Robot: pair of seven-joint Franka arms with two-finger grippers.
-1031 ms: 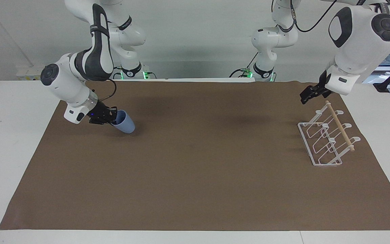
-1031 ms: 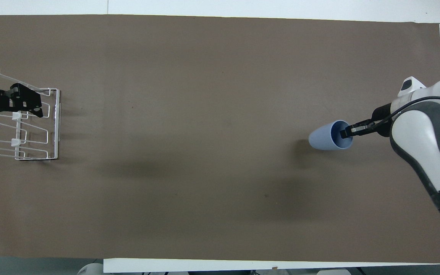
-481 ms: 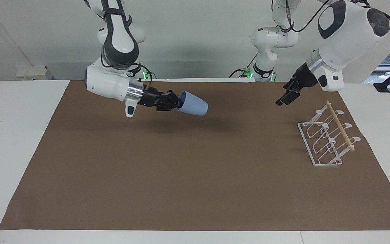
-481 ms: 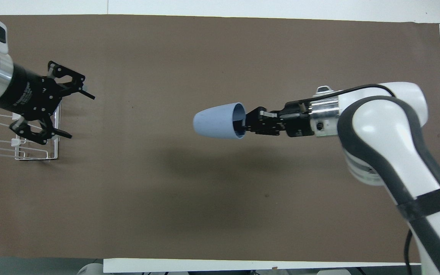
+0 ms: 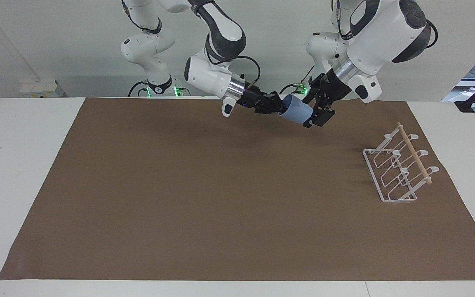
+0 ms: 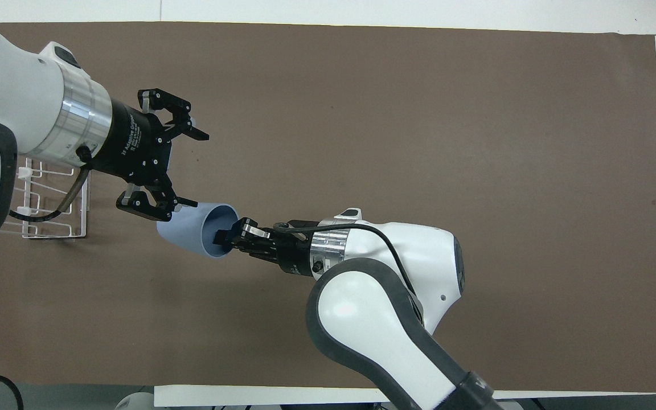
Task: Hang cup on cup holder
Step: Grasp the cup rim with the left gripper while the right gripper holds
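Within the last few seconds the right gripper [image 5: 278, 109] has lifted the cup [image 5: 296, 112] off the brown mat [image 5: 221, 198] at the right arm's end of the table and carried it through the air toward the middle. The left gripper [image 5: 316, 108] has left its place over the rack [image 5: 398, 167] and come to meet it. I judge this to be a handover about to happen, since the rack stands at the left arm's end of the table, well apart from where the cup started.

The right gripper is clamped on the cup's rim, one finger inside the mouth, holding the cup on its side above the mat, base pointing at the left gripper.

The left gripper is spread wide; the cup's base end is beside one finger, not yet between the two. One finger seems to be at the cup's wall, but contact cannot be confirmed. It has not closed.
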